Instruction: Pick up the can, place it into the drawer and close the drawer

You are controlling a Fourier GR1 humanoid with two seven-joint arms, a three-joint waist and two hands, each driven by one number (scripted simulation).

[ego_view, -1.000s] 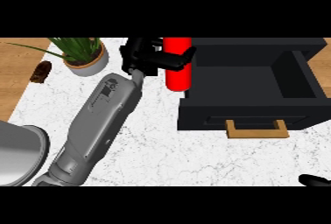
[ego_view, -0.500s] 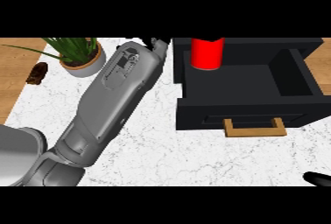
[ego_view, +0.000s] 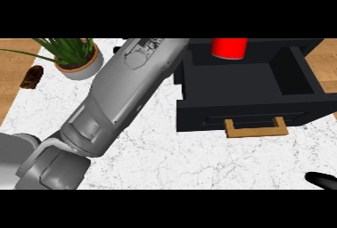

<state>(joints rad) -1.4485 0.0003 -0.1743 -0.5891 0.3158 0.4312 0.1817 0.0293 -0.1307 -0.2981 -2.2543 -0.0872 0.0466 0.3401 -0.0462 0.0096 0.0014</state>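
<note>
**Red can at the back of the open drawer**

The red can (ego_view: 229,48) sits at twelve o'clock, over the rear of the open black drawer (ego_view: 253,104), likely so it can be let go inside. The grey left forearm (ego_view: 125,95) reaches up beside it; its robot hand is out of view. Only a tip of the right robot hand (ego_view: 324,180) shows at five o'clock; its fingers cannot be judged. No writing is readable on the can.
</note>
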